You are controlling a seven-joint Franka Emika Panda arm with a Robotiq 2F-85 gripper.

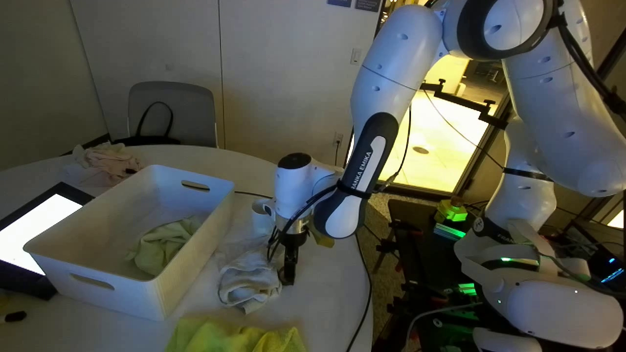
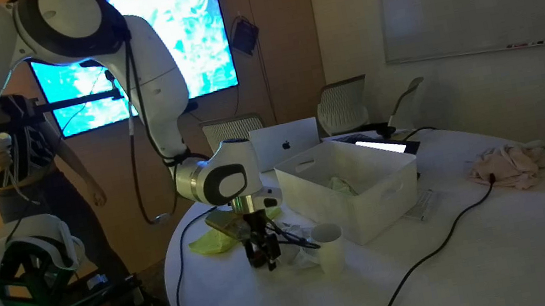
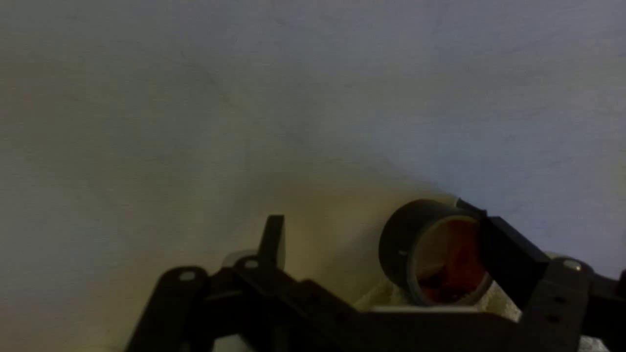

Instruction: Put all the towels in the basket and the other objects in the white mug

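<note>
The black two-jawed tool [image 3: 384,222] hangs low over the round-edged white worktop [image 2: 468,275], its jaws spread wide and gripping nothing. Between them, off toward one jaw, is a hollow dark cylinder [image 3: 418,249] with a reddish inside; whether they touch, I cannot tell. Closing off-centre could shove or tip it, and a fold could get pinched too, as the crumpled whitish-grey cloth [image 1: 249,281] lies just beside the tool. Near the tool the plain white cylindrical mug [image 2: 332,252] stands upright; the wrist's dangling black cables [image 2: 306,243] overlap it in an exterior view, so a swing that way might topple it. On the tool's opposite side lies a bright yellow-green cloth [image 1: 234,337]. Past the grey cloth, the large white rectangular plastic basket [image 1: 195,256] holds a pale yellow-green cloth [image 1: 164,247]; its straight walls would call for a high lift. Away from the basket, the tool seems to have most room, up to the worktop's curved edge, where a black cable [image 1: 370,283] could snag.
</note>
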